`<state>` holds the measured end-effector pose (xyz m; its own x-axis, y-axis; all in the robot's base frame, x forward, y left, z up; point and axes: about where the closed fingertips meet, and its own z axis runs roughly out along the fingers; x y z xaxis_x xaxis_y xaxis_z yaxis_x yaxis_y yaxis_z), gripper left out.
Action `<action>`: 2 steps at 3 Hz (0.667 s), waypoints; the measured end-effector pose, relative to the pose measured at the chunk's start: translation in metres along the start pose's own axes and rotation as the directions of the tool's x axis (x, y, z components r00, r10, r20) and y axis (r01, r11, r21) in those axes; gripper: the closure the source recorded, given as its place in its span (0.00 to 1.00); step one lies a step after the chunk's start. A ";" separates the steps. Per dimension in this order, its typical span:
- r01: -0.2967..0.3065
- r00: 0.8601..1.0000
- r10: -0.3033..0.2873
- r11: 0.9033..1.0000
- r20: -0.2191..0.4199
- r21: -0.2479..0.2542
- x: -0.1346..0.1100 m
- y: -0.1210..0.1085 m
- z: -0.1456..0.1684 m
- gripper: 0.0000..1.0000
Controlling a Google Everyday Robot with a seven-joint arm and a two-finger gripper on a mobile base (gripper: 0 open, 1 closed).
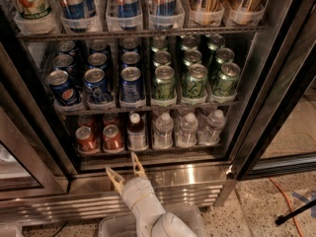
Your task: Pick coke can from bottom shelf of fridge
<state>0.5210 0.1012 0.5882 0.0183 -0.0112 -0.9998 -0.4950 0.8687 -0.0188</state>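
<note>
The fridge (163, 174) stands open with its steel base in front of me. On the bottom shelf (148, 154) two red coke cans show at the left: one (87, 138) further left, one (112, 137) beside it, with more red cans behind. My gripper (124, 166) is open, its two tan fingers spread, just below and in front of the shelf edge, a little right of the second coke can. It holds nothing.
A white-capped bottle (136, 131) and several clear water bottles (186, 129) fill the rest of the bottom shelf. Blue Pepsi cans (97, 85) and green cans (193, 80) sit on the tier above. The dark door edge (276, 102) stands at right.
</note>
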 end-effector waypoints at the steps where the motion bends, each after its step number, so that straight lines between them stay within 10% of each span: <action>1: 0.010 1.000 -0.010 1.000 -0.004 -0.003 0.000 -0.004 0.006 0.25; 2: 0.020 1.000 -0.020 1.000 -0.004 -0.011 -0.002 -0.009 0.018 0.24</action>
<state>0.5409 0.1017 0.5909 0.0252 -0.0305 -0.9992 -0.5040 0.8628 -0.0391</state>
